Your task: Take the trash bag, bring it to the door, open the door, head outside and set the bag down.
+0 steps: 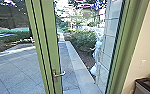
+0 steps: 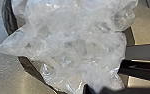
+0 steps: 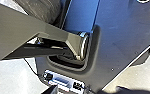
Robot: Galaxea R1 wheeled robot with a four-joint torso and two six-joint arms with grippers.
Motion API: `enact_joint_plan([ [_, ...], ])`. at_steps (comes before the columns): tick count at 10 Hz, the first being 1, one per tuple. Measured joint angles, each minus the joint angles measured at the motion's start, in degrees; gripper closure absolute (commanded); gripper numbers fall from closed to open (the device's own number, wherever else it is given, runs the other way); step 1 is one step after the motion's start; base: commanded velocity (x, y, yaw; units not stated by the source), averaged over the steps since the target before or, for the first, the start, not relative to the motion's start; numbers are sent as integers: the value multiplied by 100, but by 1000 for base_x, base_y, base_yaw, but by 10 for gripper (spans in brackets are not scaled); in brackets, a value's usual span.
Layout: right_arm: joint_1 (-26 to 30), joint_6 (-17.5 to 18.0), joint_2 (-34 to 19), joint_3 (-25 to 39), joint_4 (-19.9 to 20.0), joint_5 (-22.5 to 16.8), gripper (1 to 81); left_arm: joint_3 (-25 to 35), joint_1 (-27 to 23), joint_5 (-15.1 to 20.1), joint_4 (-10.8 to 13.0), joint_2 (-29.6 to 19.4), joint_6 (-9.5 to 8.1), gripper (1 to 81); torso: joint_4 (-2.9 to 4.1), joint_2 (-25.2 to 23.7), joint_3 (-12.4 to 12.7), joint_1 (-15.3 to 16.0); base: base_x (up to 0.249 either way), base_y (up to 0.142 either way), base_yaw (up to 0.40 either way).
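In the head view, the green-framed glass door (image 1: 49, 42) stands in front of me, its metal lever handle (image 1: 59, 73) low on the upright. I cannot tell whether it is shut or ajar. A crumpled, see-through trash bag (image 2: 73, 47) shows large in the left wrist view, with a dark rim curving around parts of it. Dark parts of my left arm overlap the bag's edge there; whether the gripper holds it is unclear. The right wrist view has the robot's dark plate and jointed bar, with a dark, shiny surface beyond the bar.
Beyond the glass lie grey paving (image 1: 18, 67), a pale kerb (image 1: 77, 66) and green bushes (image 1: 82, 41). An indistinct whitish shape (image 1: 97, 53) shows near the right side of the glass. Indoors at right are a beige wall (image 1: 143, 47) and a dark-rimmed container (image 1: 147, 86).
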Motion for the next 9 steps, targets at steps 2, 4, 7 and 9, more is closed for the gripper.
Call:
enact_joint_plan([
  [2, 4, 0, 11, 0, -5, 2, 10, -5, 5, 2, 1, 2, 0, 811, 0, 0, 0, 0, 0, 0, 320],
  [4, -11, 0, 22, -2, -6, 0, 10, -11, -4, 9, 1, 20, 0, 811, 0, 0, 0, 0, 0, 0, 319],
  [7, -13, 0, 26, -4, -9, 2, 10, -15, -9, 7, 6, 61, 0, 811, 0, 0, 0, 0, 0, 0, 319],
  [9, -13, 0, 26, -9, -9, 11, 10, -15, -9, 11, 9, 63, 0, 811, 0, 0, 0, 0, 0, 0, 318],
])
